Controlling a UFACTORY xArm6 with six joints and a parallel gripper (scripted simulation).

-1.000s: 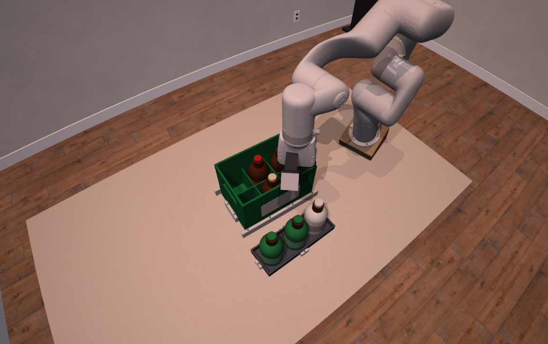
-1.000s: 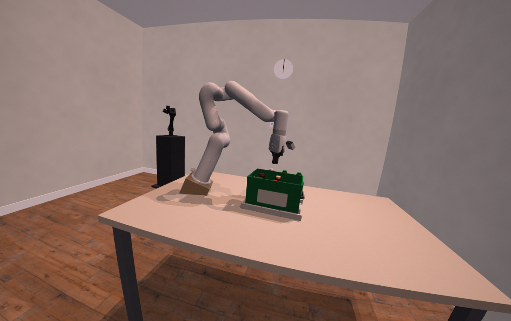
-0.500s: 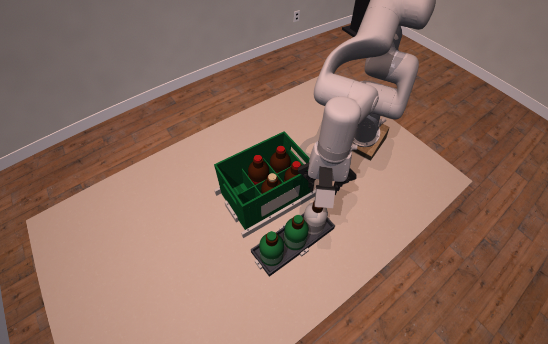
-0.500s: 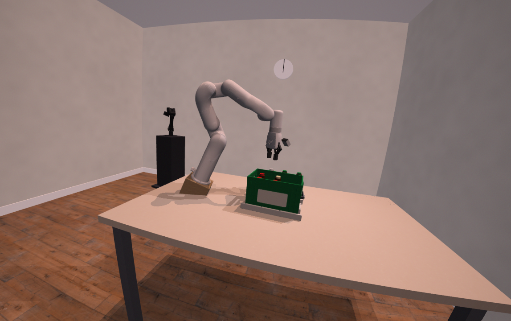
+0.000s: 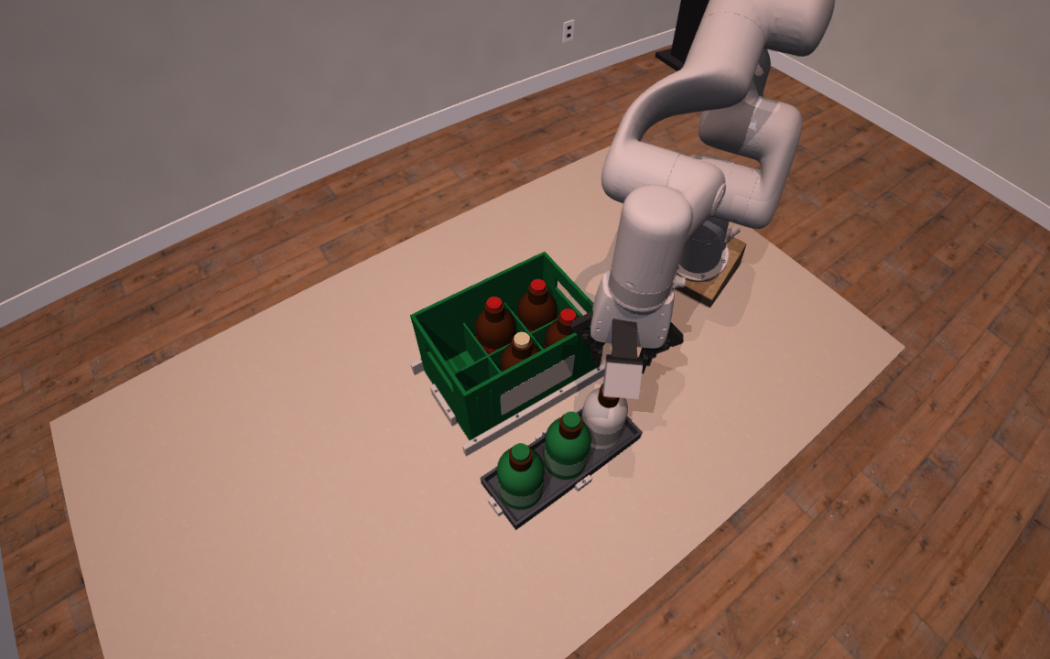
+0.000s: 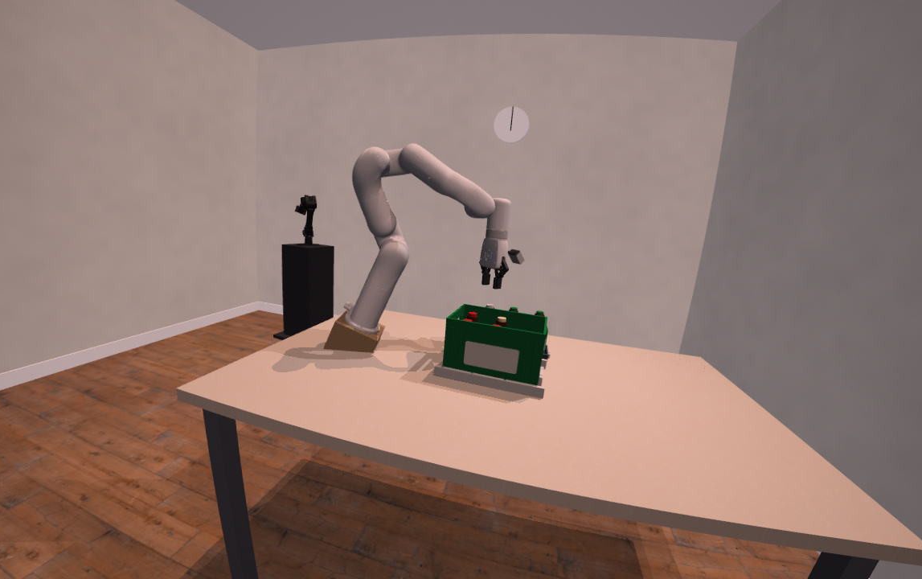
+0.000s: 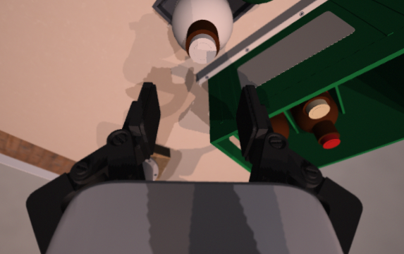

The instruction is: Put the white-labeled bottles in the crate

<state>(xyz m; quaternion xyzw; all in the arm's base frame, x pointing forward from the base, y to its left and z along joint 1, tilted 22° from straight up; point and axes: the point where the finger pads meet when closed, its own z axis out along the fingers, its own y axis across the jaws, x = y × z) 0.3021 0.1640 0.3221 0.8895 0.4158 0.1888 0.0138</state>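
A white-labeled bottle stands upright at the end of the dark tray nearest the arm. Two green-labeled bottles stand upright beside it. The green crate holds three red-capped brown bottles and one cream-capped one, all upright. Its two cells at the end far from the arm are empty. My gripper is open and empty. It hangs well above the table, off the crate's corner and short of the white bottle.
The crate sits on a grey base strip on the tan table. The arm's base stands on a wooden block behind the crate. A black pedestal with a camera stands on the floor.
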